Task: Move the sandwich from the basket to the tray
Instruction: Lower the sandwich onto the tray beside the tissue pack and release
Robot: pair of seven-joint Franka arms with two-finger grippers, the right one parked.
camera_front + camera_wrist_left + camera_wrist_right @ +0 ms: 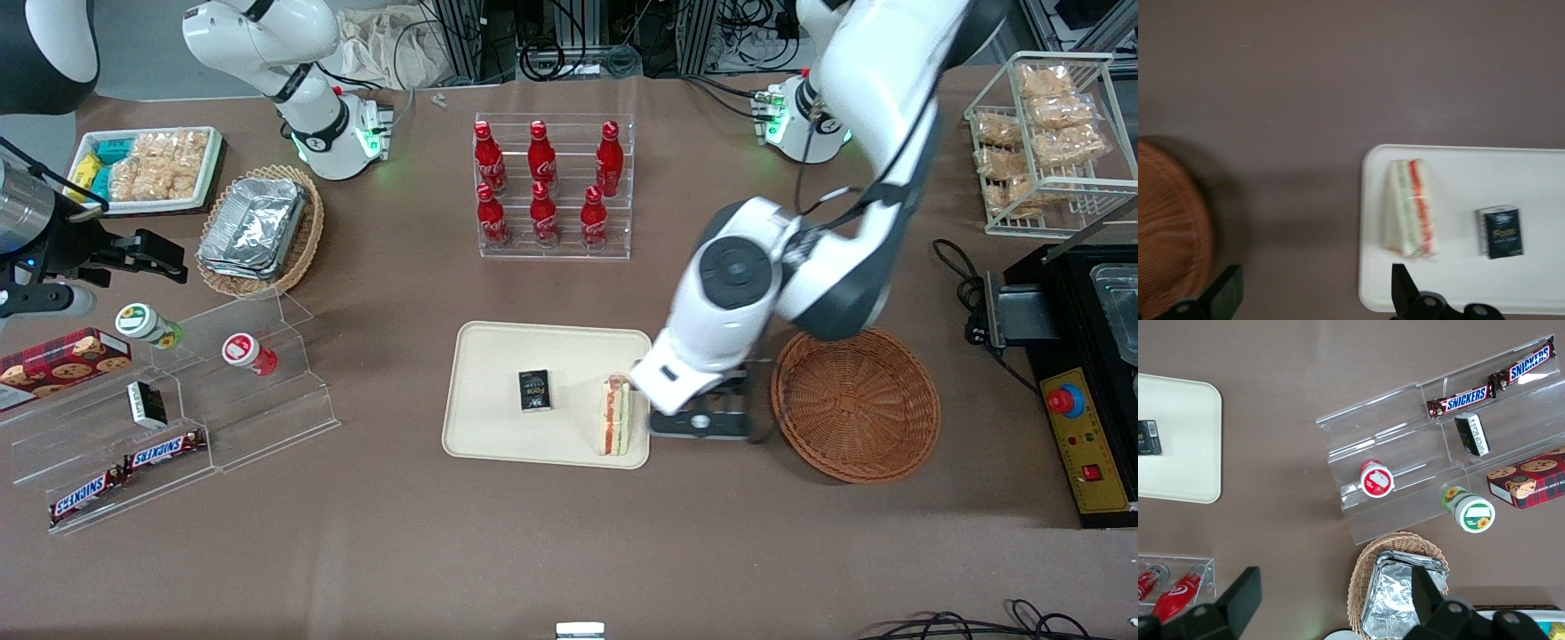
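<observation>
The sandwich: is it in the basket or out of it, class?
Out. The sandwich stands on the tray beside the small black box; the basket is empty, the open gripper apart from it.

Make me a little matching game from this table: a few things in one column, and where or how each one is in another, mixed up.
Things:
1. sandwich
2. basket
3. small black box
4. gripper

States:
A. empty
B. open, above the bare table between tray and basket
C. mid-tray
D. at the tray's edge nearest the basket

Pairs: 1-D, 2-A, 3-C, 4-B
</observation>
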